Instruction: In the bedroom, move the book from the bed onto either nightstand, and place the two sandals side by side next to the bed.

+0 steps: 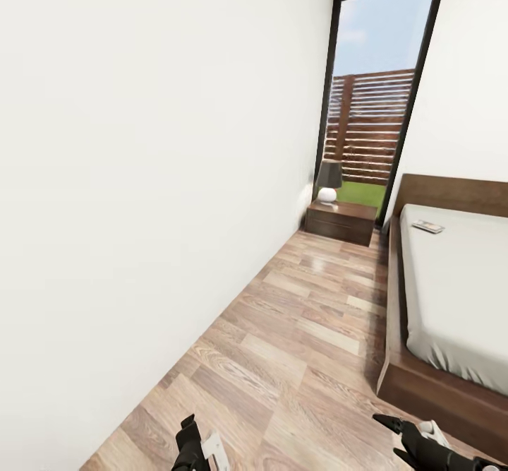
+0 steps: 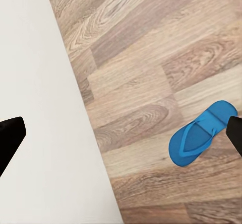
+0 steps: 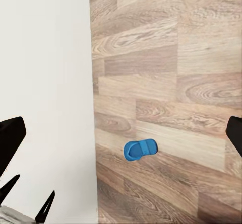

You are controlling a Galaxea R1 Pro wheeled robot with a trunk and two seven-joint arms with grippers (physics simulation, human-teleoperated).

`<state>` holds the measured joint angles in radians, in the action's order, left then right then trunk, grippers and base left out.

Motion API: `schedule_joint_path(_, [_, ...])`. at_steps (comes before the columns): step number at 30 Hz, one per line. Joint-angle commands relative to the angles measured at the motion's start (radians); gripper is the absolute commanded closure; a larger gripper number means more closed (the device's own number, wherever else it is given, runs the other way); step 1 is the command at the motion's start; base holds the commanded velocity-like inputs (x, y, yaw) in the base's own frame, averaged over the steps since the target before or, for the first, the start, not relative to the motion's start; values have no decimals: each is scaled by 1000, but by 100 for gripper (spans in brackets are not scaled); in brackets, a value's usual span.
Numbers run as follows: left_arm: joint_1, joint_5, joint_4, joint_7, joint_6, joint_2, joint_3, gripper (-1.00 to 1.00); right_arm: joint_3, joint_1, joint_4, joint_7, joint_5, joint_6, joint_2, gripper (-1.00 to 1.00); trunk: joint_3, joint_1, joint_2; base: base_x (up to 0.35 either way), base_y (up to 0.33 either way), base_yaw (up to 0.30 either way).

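While wall (image 1: 141, 174) flanks floor, lamp (image 1: 328, 180) tops nightstand (image 1: 341, 220), perhaps book (image 1: 427, 227) on bed (image 1: 458, 294)

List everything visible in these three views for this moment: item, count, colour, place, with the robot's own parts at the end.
book: 1, pale cover, on the mattress near the headboard.
bed: 1, pale grey-white mattress on a dark brown frame with a brown headboard, along the right of the head view.
nightstand: 1, dark reddish-brown, at the far end of the floor between wall and bed.
lamp: 1, dark shade on a white base, on the nightstand.
sandal: 1 in each wrist view, bright blue, flat on the plank floor near the wall; same or different, cannot tell.
fence: 1, brown slats, outside the tall window.
left gripper: 1, black, low over the floor, open.
right gripper: 1, black, low beside the bed frame, open.
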<state>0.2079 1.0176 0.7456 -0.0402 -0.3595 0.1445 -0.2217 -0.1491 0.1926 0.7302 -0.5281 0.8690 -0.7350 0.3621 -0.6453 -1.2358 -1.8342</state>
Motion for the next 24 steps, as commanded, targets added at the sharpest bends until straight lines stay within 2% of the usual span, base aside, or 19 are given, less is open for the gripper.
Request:
schedule_joint_path(1, [0, 9, 1, -4, -5, 0, -2, -100, -8, 1, 0, -2, 3, -8, 0, -100, -4, -4, -8, 0, 0, 0])
schedule_joint_path(3, [0, 9, 2, -4, -5, 0, -2, -100, -36, 1, 0, -4, 5, -10, 0, -100, -11, -12, -22, 0, 0, 0])
schedule_joint_path(4, [0, 9, 3, -5, -6, 0, -2, -100, -88, 0, 0, -5, 6, -12, 1, -100, -14, -15, -29, 0, 0, 0])
schedule_joint_path(6, [0, 9, 4, -6, -6, 0, -2, -100, -129, 0, 2, -10, 7, -13, 1, -100, -20, -23, -43, 0, 0, 0])
schedule_joint_path(8, [0, 9, 5, -7, -6, 0, -1, -100, -175, -1, 2, -46, 7, -13, 2, -100, -26, -31, -57, 0, 0, 0])
schedule_joint_path(10, [0, 9, 6, -8, -6, 0, -1, -100, -190, -1, 2, -70, 7, -13, 2, -100, -32, -38, -71, 0, 0, 0])
schedule_joint_path(12, [0, 8, 6, -8, -6, 0, -1, -100, -208, -2, 2, -122, 6, -14, 3, -100, -39, -46, -85, 0, 0, 0])
schedule_joint_path(24, [0, 9, 6, -7, -6, 0, -1, -100, -216, -2, 2, -150, 5, -15, 2, -100, -76, -92, -169, 0, 0, 0])
